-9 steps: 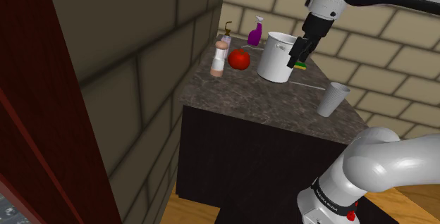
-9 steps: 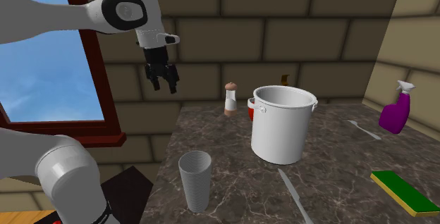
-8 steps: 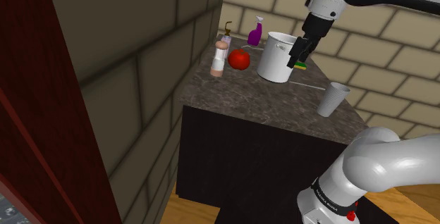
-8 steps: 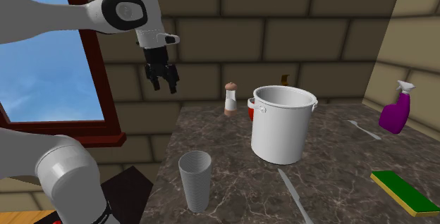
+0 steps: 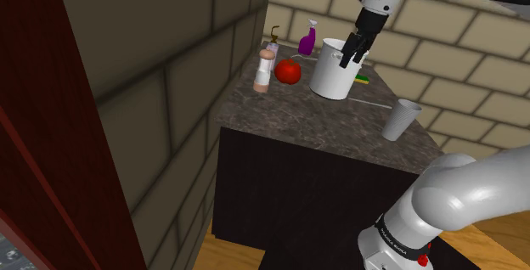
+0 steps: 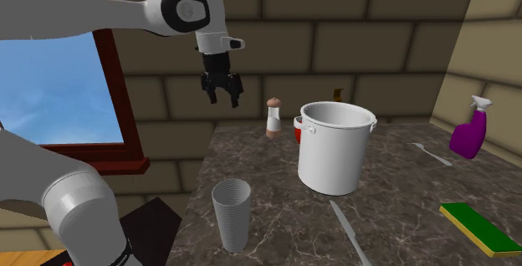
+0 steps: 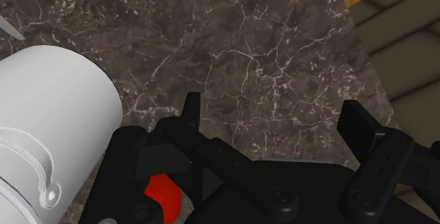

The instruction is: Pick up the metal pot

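Second exterior view, front to back: a ribbed grey cup sits closest on the dark marble desk, with a knife and a green-and-yellow sponge further along to that view's right. Then comes the white pot, upright mid-desk. Behind it there's a shaker, a red thing peeking past the pot, and a purple spray bottle over at the right. The tool hangs in the air towards the desk's far left corner, apart from the pot. Wrist view has the fingers spread wide with just marble between them, pot off to one side, untouched
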Robot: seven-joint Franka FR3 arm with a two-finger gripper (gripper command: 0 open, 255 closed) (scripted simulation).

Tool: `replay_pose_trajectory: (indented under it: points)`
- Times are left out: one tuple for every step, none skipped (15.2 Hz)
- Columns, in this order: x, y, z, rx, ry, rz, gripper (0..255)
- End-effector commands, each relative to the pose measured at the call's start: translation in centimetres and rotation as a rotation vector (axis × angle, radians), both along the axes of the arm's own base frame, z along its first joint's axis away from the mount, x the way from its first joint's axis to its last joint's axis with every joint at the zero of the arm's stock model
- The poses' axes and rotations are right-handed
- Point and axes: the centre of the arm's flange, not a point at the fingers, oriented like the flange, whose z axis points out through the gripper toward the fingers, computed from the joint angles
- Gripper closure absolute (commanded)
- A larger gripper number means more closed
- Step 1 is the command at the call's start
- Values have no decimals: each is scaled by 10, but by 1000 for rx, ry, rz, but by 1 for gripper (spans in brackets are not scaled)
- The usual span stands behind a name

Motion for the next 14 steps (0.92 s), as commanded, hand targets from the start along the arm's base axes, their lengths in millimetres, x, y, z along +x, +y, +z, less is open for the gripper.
replay_pose_trajectory:
  points:
    - [20, -22, -4, 2, 1, -1, 0]
    - [30, -31, -4, 3, 2, -2, 0]
    - [39, -41, -3, 4, 2, -2, 0]
    - [48, -51, -3, 6, 3, -3, 0]
    - [58, -60, -3, 7, 3, -4, 0]
    - [67, -70, -2, 9, 4, -4, 0]
    - [77, -79, -2, 10, 4, -5, 0]
    - [86, -89, -2, 12, 5, -6, 0]
    - [95, -99, -2, 13, 5, -6, 0]
    - [105, -108, -1, 14, 6, -7, 0]
    - [114, -118, -1, 16, 6, -7, 0]
    - [123, -127, -1, 17, 7, -8, 0]
    - [133, -137, -1, 19, 7, -9, 0]
    - [142, -147, -1, 20, 8, -9, 0]
